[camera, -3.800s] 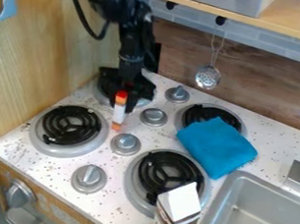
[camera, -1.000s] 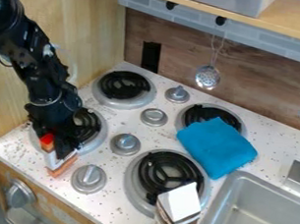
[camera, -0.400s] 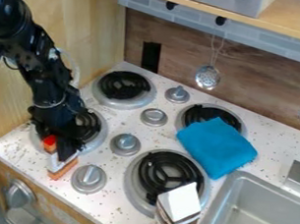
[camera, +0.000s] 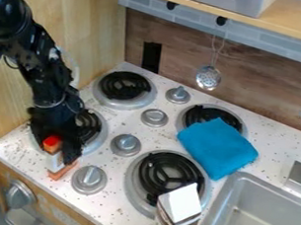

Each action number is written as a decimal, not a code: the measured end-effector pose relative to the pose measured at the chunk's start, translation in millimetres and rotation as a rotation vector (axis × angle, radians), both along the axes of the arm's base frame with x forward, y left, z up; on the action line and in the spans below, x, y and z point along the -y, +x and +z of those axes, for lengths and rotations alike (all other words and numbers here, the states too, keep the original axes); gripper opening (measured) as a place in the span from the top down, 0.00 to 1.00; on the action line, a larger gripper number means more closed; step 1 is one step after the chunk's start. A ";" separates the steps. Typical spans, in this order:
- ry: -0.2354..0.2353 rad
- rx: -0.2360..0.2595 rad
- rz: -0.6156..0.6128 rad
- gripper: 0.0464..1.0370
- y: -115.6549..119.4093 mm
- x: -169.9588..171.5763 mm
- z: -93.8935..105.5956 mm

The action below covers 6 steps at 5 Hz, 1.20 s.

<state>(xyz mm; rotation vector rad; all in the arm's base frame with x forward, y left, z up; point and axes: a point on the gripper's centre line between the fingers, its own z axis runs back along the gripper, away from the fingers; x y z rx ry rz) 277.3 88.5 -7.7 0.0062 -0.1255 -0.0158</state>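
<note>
At the left front of the stovetop hangs the black gripper (camera: 65, 157), low beside the front left burner (camera: 88, 125) and to the left of a front knob (camera: 89, 179). It is opening around a small white object (camera: 55, 162) with a red-orange top. The object's orange lower end is close to the white counter; whether it touches cannot be told. Part of the object is hidden by the gripper.
A folded blue cloth (camera: 217, 149) partly covers the back right burner. A white-topped carton (camera: 180, 204) stands by the front right burner (camera: 169, 171), left of the grey sink (camera: 263, 221). More knobs rise between the burners.
From the back left burner, the gripper has moved forward and left to the front left corner with the white and orange object. Lately it has shifted only slightly.
</note>
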 end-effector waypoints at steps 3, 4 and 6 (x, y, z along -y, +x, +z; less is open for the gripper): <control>-0.104 0.027 0.033 0.03 0.0 3.0 73.5; -0.142 0.062 0.035 0.03 2.8 0.8 119.8; 0.011 0.075 0.110 0.03 -16.5 -16.0 160.8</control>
